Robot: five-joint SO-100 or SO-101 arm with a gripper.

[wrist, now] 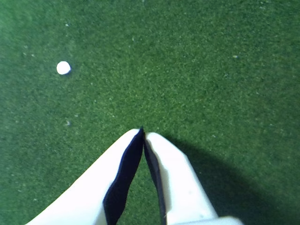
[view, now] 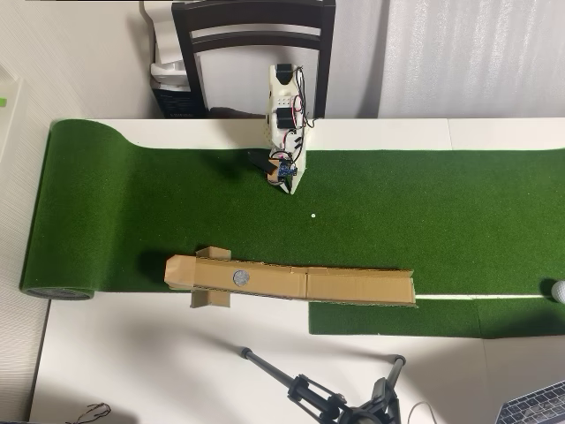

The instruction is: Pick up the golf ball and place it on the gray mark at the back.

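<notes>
I am sitting folded at the upper middle of the overhead view, my white arm (view: 284, 97) reaching down the frame from a dark chair (view: 254, 35) and my gripper (view: 291, 184) pointing onto the green putting mat (view: 132, 203). My 2 fingers (wrist: 173, 173) are pressing together, tips meeting at the lower middle of the wrist view, gripping nothing.

Going left to right in the overhead view: the mat's rolled end is lying at the far left edge. Next, a long cardboard trough (view: 353, 284) is running across the lower middle, and the gray mark (view: 241, 277) is sitting inside it toward its left end, with nothing on it. Just right of and below my gripper, a tiny white dot (view: 312, 215) is lying on the turf. A black tripod (view: 327, 397) is standing on the white table (view: 141, 362) at the bottom. The golf ball (view: 559, 290) is resting at the far right edge, partly cut off by the frame, well apart from me and from the trough.

The wrist view is showing only turf, my closed fingers and the white dot (wrist: 63, 68) at its upper left; the ball, the trough and the mark are appearing only in the overhead view.
</notes>
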